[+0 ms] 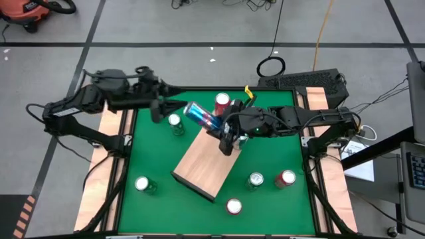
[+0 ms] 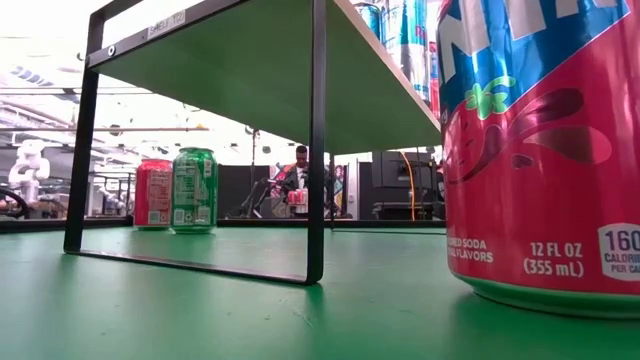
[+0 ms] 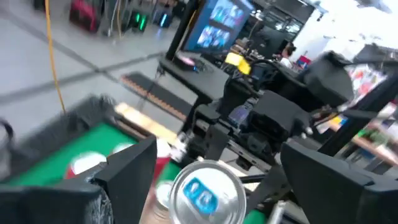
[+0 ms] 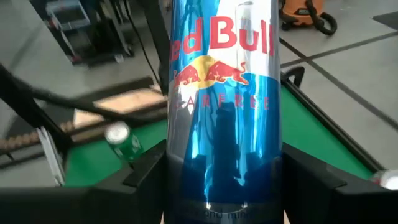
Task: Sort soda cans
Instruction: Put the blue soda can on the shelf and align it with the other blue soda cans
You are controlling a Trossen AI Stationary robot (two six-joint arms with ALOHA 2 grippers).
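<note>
A blue and silver soda can (image 1: pixel 201 115) lies nearly level in the air above the far end of the light wooden board (image 1: pixel 202 162), with my right gripper (image 1: pixel 228 136) shut on it. My left gripper (image 1: pixel 159 109) stands open just to the can's left. The can's silver end (image 3: pixel 205 193) faces it between its spread fingers, apart from them. On the green table stand a red can (image 1: pixel 222 101) at the far edge, a green can (image 1: pixel 176 124) left of the board, and several more red and green cans near the front. My right gripper pinches the blue can between its two fingers (image 4: pixel 140 177), on opposite sides of the body near its right-hand end (image 4: pixel 224 180). The fingers come from the table's right and lie roughly along the can. The can is lifted clear of the board, its free end toward my left gripper.
The board is the top of a low shelf on a black frame (image 2: pixel 317 150). Near the front stand a green can (image 1: pixel 145 185), a green can (image 1: pixel 255 180), a red can (image 1: pixel 285 178) and a red can (image 1: pixel 234 206). A person sits beyond the table (image 2: pixel 297 175).
</note>
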